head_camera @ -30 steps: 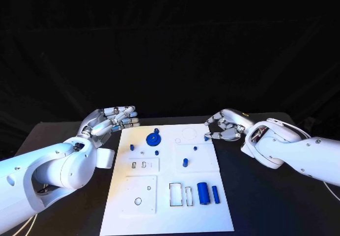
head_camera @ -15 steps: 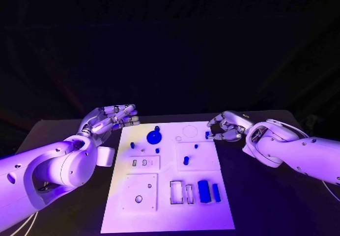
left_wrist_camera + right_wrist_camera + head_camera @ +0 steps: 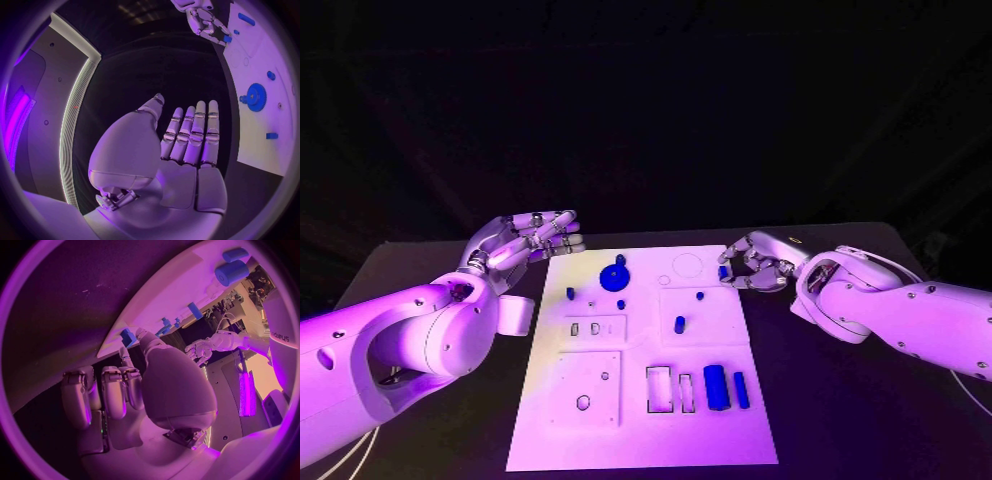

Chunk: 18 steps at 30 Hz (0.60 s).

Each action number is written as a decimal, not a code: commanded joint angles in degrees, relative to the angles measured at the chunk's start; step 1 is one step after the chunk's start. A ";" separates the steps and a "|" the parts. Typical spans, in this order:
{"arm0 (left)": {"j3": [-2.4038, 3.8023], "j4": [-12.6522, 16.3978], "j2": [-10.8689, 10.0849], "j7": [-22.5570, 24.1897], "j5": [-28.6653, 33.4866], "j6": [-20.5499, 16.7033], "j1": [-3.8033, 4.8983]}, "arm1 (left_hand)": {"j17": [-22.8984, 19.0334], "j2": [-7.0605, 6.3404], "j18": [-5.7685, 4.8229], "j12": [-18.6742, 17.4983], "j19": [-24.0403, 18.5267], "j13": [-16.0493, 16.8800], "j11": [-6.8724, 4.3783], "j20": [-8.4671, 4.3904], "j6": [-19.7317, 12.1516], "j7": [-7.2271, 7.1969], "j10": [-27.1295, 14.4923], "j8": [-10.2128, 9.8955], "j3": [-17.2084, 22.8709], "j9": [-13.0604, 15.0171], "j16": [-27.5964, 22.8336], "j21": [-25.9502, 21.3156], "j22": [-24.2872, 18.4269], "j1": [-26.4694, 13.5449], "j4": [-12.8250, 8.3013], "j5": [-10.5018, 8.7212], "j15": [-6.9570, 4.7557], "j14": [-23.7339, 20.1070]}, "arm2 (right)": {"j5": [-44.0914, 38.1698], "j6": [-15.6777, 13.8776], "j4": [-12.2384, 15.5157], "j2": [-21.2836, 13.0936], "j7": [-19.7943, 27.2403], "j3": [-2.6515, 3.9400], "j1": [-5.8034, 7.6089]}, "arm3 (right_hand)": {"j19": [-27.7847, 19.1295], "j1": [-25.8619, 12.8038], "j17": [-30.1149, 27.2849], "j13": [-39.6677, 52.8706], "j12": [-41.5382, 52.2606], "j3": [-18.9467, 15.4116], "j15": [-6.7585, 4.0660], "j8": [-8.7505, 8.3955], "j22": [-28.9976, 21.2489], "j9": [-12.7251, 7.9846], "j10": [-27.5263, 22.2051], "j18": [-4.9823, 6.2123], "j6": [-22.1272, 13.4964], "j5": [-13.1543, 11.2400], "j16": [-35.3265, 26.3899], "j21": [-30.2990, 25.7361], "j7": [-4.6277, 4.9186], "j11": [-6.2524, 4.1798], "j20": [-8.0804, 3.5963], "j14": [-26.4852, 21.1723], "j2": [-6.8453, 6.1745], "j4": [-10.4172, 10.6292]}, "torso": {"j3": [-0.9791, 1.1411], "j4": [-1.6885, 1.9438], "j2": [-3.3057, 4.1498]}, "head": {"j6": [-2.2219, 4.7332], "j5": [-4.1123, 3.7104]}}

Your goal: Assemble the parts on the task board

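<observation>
Matte black worktop (image 3: 848,400) carries a flat white task board (image 3: 639,440), a rectangular plate cut with small slots. Nearest me on it I see two smooth blue cylinders lying side by side, a thick cylinder (image 3: 715,387) and a thin rod (image 3: 740,390), just beside two empty rectangular recesses. Farther up, a short blue peg (image 3: 679,324) stands mid-board; beyond it a toothed blue gear (image 3: 613,279) sits flat. At the board's far right edge my right hand (image 3: 754,264), glossy metal, reaches for a small blue part (image 3: 724,272) with thumb and one of its fingers (image 3: 128,382). Left hand (image 3: 524,243) hovers beside the far left corner, holding nothing, its fingers (image 3: 197,130) straight and close together.
</observation>
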 commanded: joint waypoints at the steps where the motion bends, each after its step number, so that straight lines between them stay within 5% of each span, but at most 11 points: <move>1: 0.03 0.01 0.05 0.34 -0.17 1.05 0.05 | -0.09 0.52 0.62 -0.30 0.26 -0.03 0.17 0.16 0.24 1.15 -0.06 -0.21 0.11 0.05 -0.24 0.21 -0.02 0.03 -0.36 -0.08 0.08 0.33 | -0.70 0.86 -0.12 0.15 -0.05 0.00 -0.13 | 6.07 0.59 14.78 14.43 0.09 0.14 -0.15 0.38 15.10 0.16 5.37 -0.39 0.82 -0.26 0.08 0.25 0.12 -0.16 -0.25 5.90 0.37 -0.44 | -0.03 -0.02 -0.02 | -0.04 0.11; 18: 0.03 -0.05 0.07 0.21 -0.17 1.09 0.05 | -0.09 0.54 0.62 -0.32 0.25 -0.02 0.17 0.17 0.27 1.15 -0.06 -0.23 0.11 0.05 -0.28 0.23 -0.02 0.06 -0.41 -0.07 0.08 0.33 | -1.05 0.09 -0.48 0.46 -1.75 0.01 -0.22 | 6.07 1.35 14.94 14.99 0.75 1.43 -0.35 1.56 15.10 0.66 5.91 -0.39 4.24 0.14 0.16 0.25 -0.31 -0.56 -0.41 5.94 2.47 -0.85 | 0.03 -0.01 0.01 | 0.00 -0.22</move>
